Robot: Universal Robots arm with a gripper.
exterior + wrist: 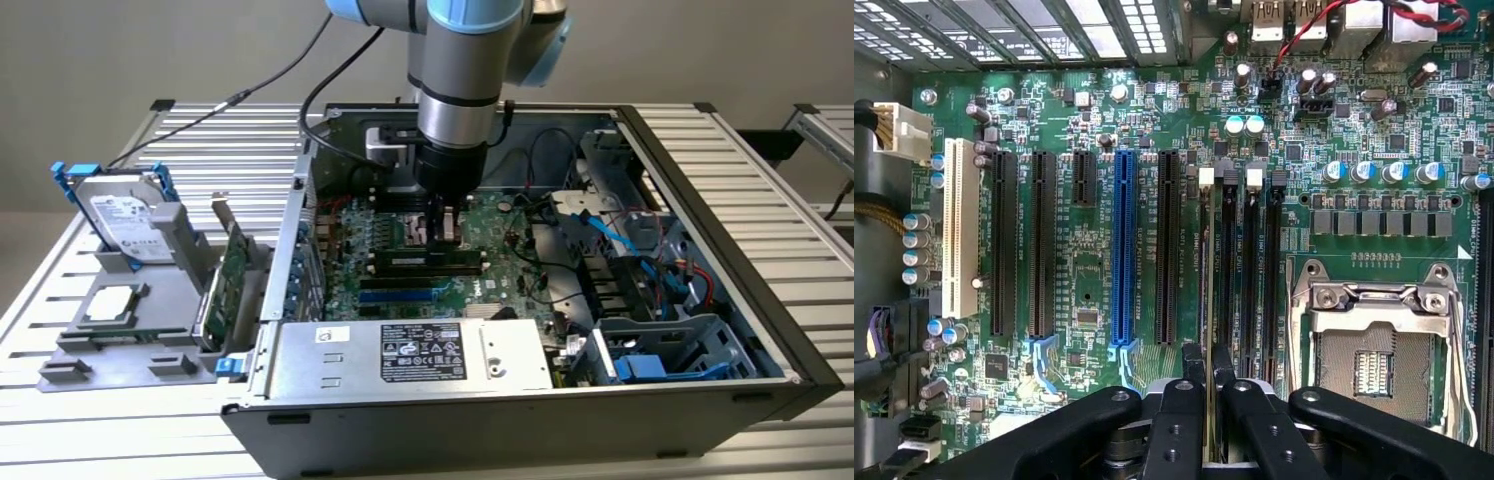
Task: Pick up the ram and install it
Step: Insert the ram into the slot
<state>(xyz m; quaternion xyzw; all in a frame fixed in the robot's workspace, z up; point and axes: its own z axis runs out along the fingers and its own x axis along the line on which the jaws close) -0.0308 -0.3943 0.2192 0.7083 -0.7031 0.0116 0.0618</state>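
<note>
Closest to us in the wrist view, the gripper (pixel 1209 372) shows two matte black fingers (pixel 1176 420) pressed together on the ram (pixel 1211 270). We see the ram edge-on as a thin pale green line running along one of the black memory slots (pixel 1252 280) of the motherboard (pixel 1094 290). That bank of slots sits between the long expansion slots and the CPU socket (pixel 1374 350), whose bright metal frame lies open just beside it. A glossy blue slot (pixel 1122 250), a white one (pixel 954 240) and rows of silver-capped capacitors (pixel 1379 172) crowd the green board, so the ram has neighbours close on both sides. We cannot tell whether its lower edge is seated in the slot or only resting over it, because the fingers and the board's own thinness hide the contact. In the exterior view the arm (pixel 461 100) reaches straight down into the open computer case (pixel 787 340), its upper part cut off. A grey power supply (pixel 414 355) fills the case's near edge, and blue cables (pixel 607 235) loop along the side at the exterior view's right. Outside the case, near the table's (pixel 80 440) edge on the exterior view's left, a grey holder (pixel 107 350) carries a silver hard drive (pixel 123 215) with blue rails and an upright green expansion card (pixel 230 275).
</note>
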